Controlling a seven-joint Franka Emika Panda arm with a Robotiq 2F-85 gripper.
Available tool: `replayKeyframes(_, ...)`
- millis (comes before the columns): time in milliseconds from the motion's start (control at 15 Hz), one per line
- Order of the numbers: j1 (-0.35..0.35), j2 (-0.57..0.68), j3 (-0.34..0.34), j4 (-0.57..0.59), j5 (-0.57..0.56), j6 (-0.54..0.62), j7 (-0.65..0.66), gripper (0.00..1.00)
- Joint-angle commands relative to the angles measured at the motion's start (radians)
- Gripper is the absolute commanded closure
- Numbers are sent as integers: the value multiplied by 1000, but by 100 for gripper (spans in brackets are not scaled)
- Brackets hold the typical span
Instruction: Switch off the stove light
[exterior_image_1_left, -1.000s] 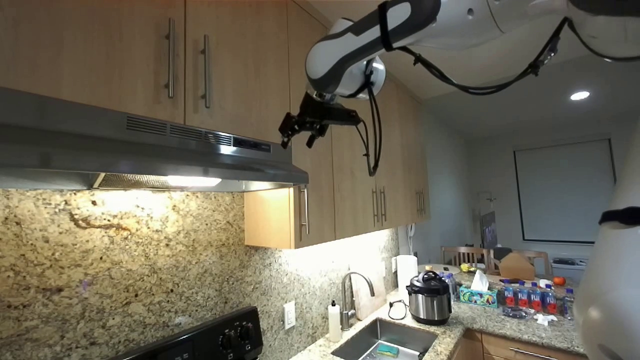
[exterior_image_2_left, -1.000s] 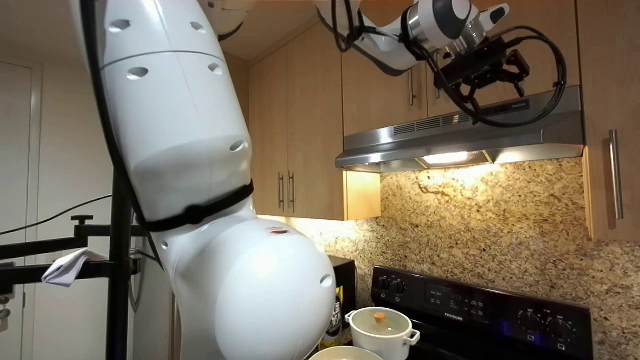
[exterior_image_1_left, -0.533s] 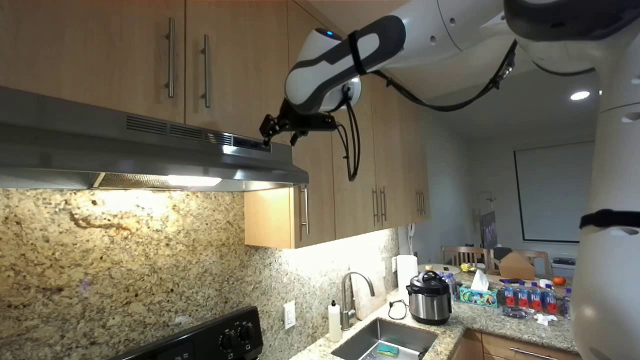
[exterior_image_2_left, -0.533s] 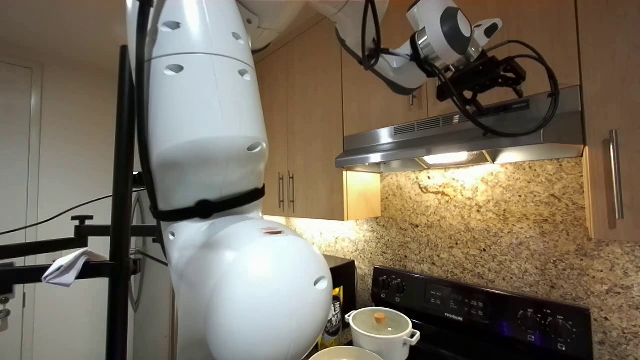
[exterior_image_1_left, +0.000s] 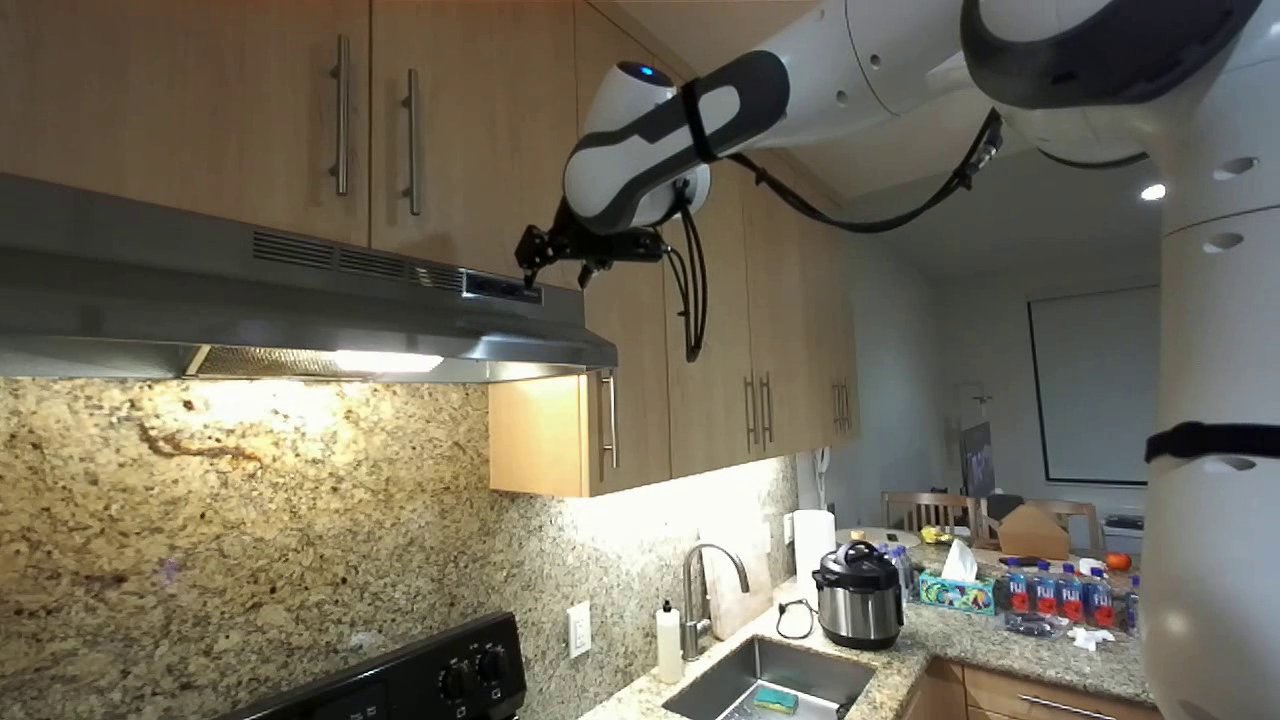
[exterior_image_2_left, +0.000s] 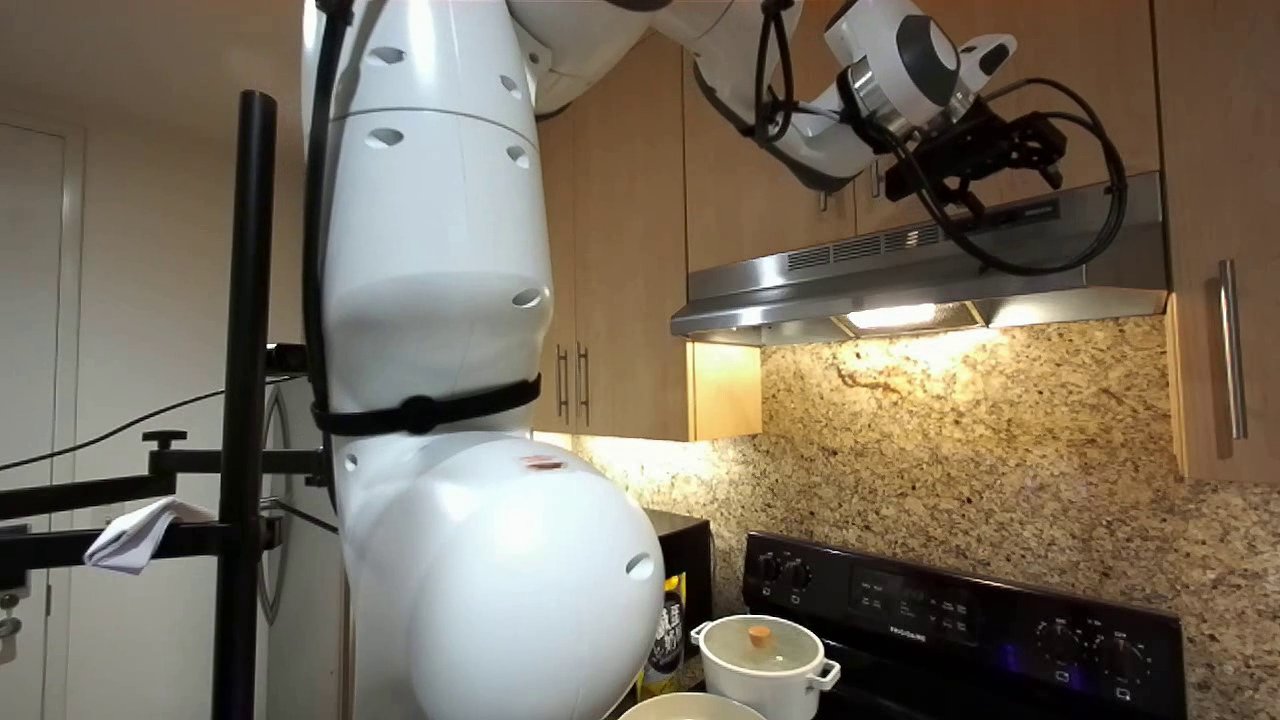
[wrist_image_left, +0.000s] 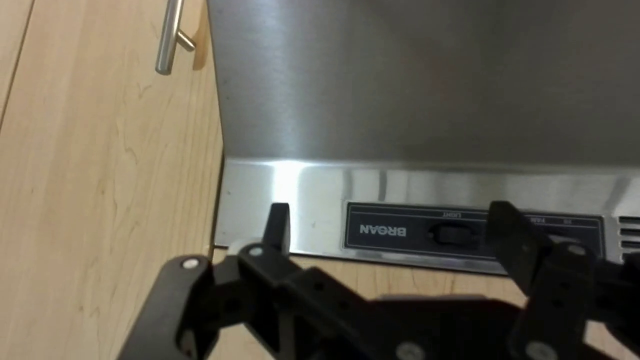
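The stainless steel range hood shows in both exterior views (exterior_image_1_left: 300, 300) (exterior_image_2_left: 830, 290) and across the wrist view (wrist_image_left: 400, 90). The stove light under it is lit (exterior_image_1_left: 388, 361) (exterior_image_2_left: 891, 316). In the wrist view the black control panel (wrist_image_left: 382, 231) shows upside down, with a dark rocker switch (wrist_image_left: 452, 234) at the word LIGHT. My gripper (wrist_image_left: 390, 215) is open and empty, its fingers spread wide. The right finger covers part of the panel beside the light switch and partly hides the fan switch. In both exterior views the gripper (exterior_image_1_left: 558, 275) (exterior_image_2_left: 1013, 190) hangs in front of the panel; contact is not visible.
Wooden cabinet doors with metal bar handles (exterior_image_1_left: 413, 140) stand above the hood, and a side cabinet handle (wrist_image_left: 170, 37) sits beside it. Below are the black stove (exterior_image_2_left: 910, 610) and a white lidded pot (exterior_image_2_left: 765, 680). Cables (exterior_image_1_left: 690, 290) hang in loops from the wrist.
My gripper has moved toward the hood panel, leftward in an exterior view, with most motion in the first half second. The gripper stays open and the stove light stays lit.
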Motion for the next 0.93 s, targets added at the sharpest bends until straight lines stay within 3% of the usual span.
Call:
replayKeyframes(0, -4, 22, 0, 25, -10, 0, 26, 0)
replayKeyframes(867, 17, 38, -8, 25, 36, 3, -13, 0)
